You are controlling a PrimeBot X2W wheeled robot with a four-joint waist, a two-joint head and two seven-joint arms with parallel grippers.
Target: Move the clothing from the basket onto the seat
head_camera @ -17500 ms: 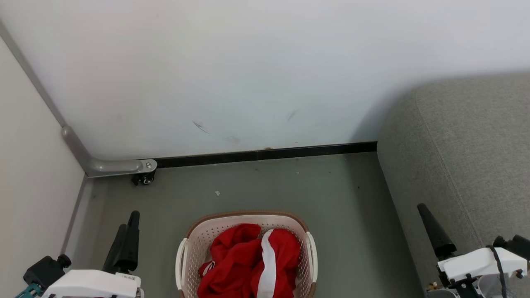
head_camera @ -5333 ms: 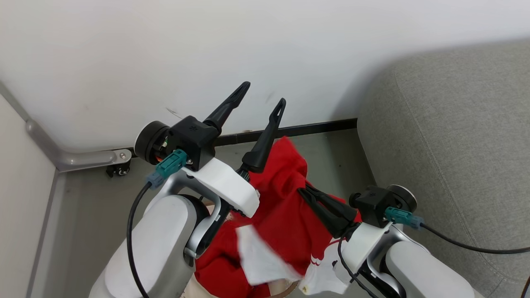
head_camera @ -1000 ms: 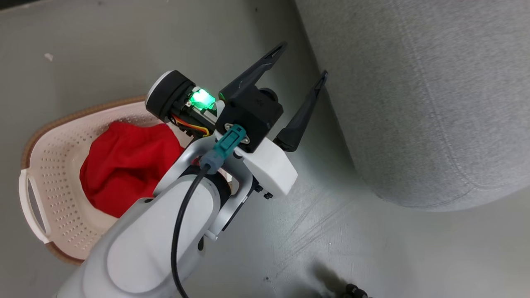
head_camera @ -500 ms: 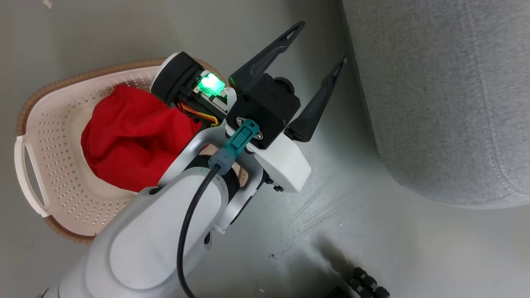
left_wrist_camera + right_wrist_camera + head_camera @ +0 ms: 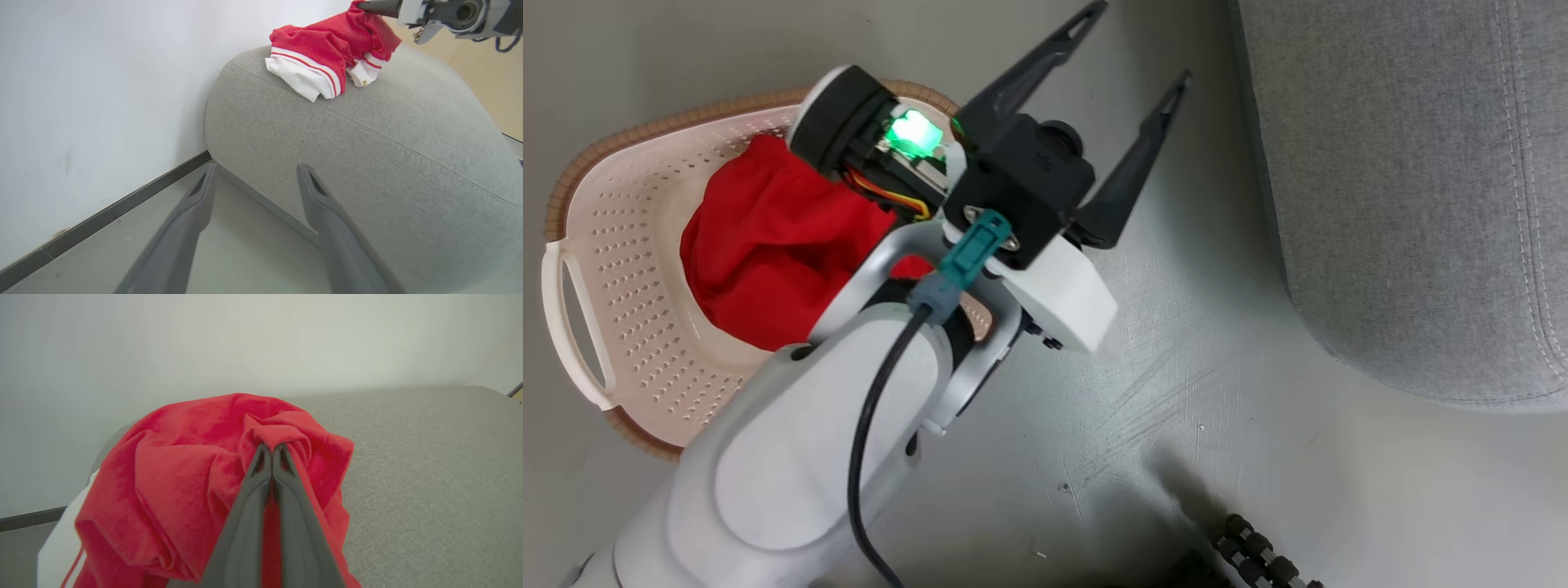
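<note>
While still pinching a red garment (image 5: 322, 49) in the closed right gripper (image 5: 271, 448), has now landed it on the seat (image 5: 388, 143) at 1 o'clock, leaving another garment (image 5: 760, 245) in the basket (image 5: 613, 269) at 9 o'clock, near the wide-open, empty left gripper (image 5: 1139, 42).

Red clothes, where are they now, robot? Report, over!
Left gripper open, empty, between basket and sofa. Right gripper shut on red garment, resting on sofa. More red clothing in basket. Nothing blocking.
</note>
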